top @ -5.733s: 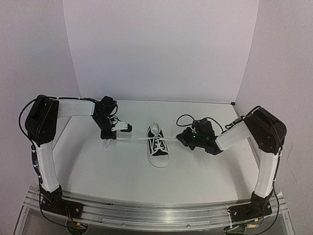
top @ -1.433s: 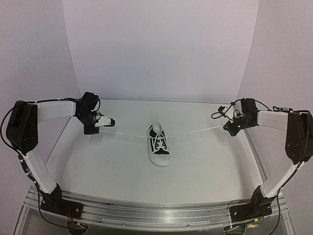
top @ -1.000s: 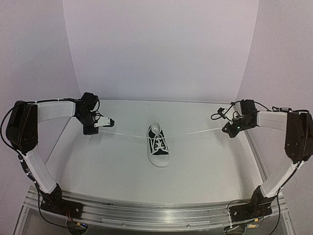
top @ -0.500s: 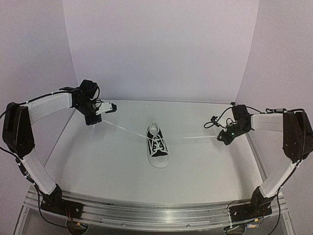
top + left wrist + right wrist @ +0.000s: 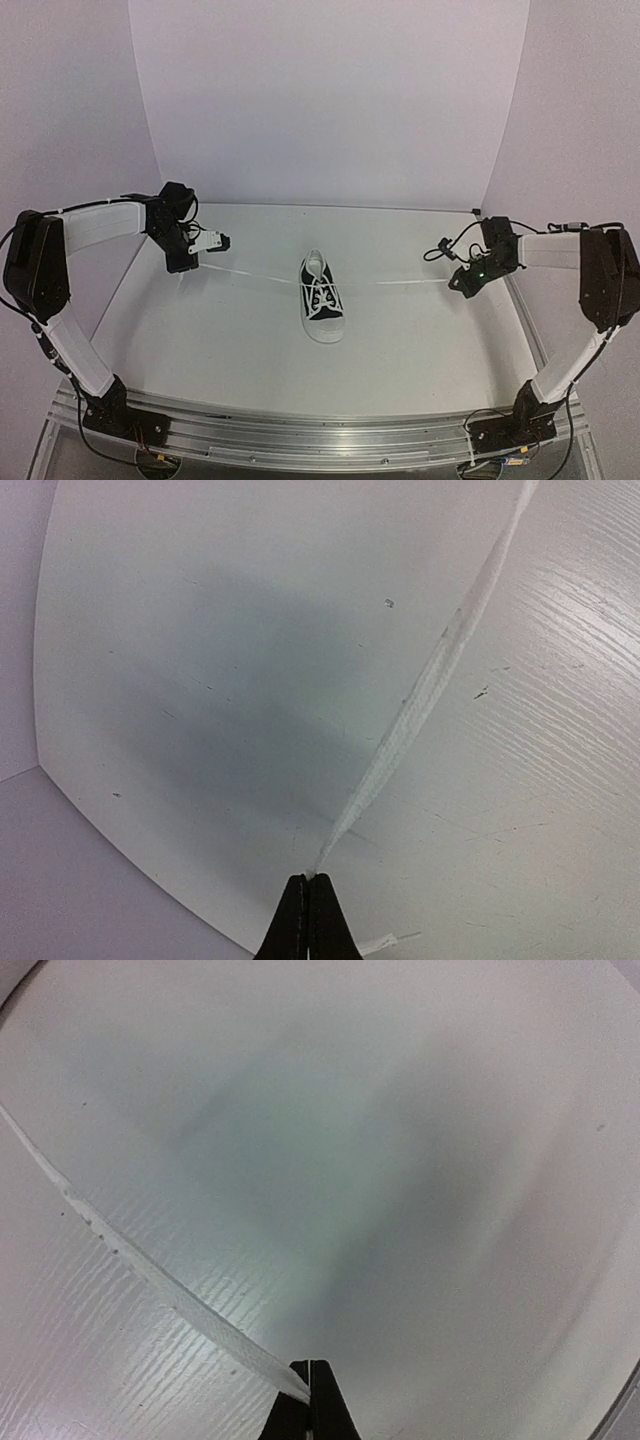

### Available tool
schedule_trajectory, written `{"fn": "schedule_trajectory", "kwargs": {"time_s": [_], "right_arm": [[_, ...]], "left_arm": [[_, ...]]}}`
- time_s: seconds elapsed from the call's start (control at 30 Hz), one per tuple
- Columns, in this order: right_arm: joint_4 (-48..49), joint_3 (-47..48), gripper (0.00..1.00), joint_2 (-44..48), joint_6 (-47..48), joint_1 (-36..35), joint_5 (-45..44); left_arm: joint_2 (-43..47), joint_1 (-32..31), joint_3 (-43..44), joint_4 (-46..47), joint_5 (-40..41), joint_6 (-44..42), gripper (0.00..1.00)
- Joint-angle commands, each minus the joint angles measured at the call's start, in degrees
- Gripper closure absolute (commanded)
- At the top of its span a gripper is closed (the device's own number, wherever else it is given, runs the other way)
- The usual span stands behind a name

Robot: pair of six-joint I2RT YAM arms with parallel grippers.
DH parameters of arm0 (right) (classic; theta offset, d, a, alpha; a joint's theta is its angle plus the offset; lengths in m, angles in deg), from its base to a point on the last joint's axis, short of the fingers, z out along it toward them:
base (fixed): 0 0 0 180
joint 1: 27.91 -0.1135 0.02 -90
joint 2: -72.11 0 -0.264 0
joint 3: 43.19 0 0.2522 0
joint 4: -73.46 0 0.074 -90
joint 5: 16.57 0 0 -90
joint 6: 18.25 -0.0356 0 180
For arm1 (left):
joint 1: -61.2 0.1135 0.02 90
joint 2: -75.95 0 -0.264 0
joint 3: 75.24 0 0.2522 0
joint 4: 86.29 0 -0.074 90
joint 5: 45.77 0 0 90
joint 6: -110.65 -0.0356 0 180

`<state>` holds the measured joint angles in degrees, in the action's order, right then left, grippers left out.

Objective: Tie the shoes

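Showing pinched laces [image 5: 423, 695], wrist views; sneaker [image 5: 322, 305] only overhead.

White table [image 5: 400, 350], black sneaker [image 5: 322, 305] upright near its middle, toe toward near edge

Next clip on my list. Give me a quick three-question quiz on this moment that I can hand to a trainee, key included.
1. True or false: the left gripper is shut on the left lace.
2. Where is the sneaker? A) lifted off the surface by both arms; B) upright on the table between the arms, toe toward their bases; C) tipped on its side against the right wall.
3. What does the right gripper hold?
Key: 1 true; 2 B; 3 the right lace, which runs from the sneaker out to that shut gripper.
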<state>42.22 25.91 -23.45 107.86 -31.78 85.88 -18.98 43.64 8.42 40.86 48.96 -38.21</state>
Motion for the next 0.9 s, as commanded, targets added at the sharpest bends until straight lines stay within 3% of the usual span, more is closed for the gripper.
{"fn": "schedule_trajectory", "kwargs": {"time_s": [0.0,0.2,0.33,0.57,0.6,0.63,0.67,0.87], "right_arm": [[-1.08,-2.0,1.0,2.32,2.08,-3.76,4.58],[-6.11,-2.05,1.0,-0.31,9.58,-8.12,-2.4],[-6.89,-2.63,0.92,-1.64,11.3,-9.54,-3.99],[-7.07,-1.66,0.5,-2.63,10.18,-10.8,-1.54],[-7.04,-1.47,0.42,-2.11,9.98,-10.79,-1.48],[-7.04,-1.18,0.2,-1.48,9.89,-10.76,-1.58],[-7.05,-0.94,0.15,-0.55,9.86,-10.79,-1.62],[-7.09,5.01,0.12,6.71,5.69,-11.25,4.82]], "left_arm": [[1.9,-0.51,6.63,-4.21,-2.46,3.72,1.0],[3.2,-1.86,18.3,-12.03,-15.93,15.9,1.0],[5.14,-2.9,21.09,-12.69,-20.65,19.22,1.0],[7.93,-8.09,19.84,-12.3,-24.12,20.74,1.0],[8.14,-8.28,19.78,-12.16,-24.41,21.02,1.0],[8.25,-8.43,20.08,-12.18,-24.49,21.23,1.0],[8.27,-8.45,20.52,-12.18,-24.51,21.58,1.0],[8.59,-8.59,24.57,-12.34,-25.18,24.14,1.0]]}}
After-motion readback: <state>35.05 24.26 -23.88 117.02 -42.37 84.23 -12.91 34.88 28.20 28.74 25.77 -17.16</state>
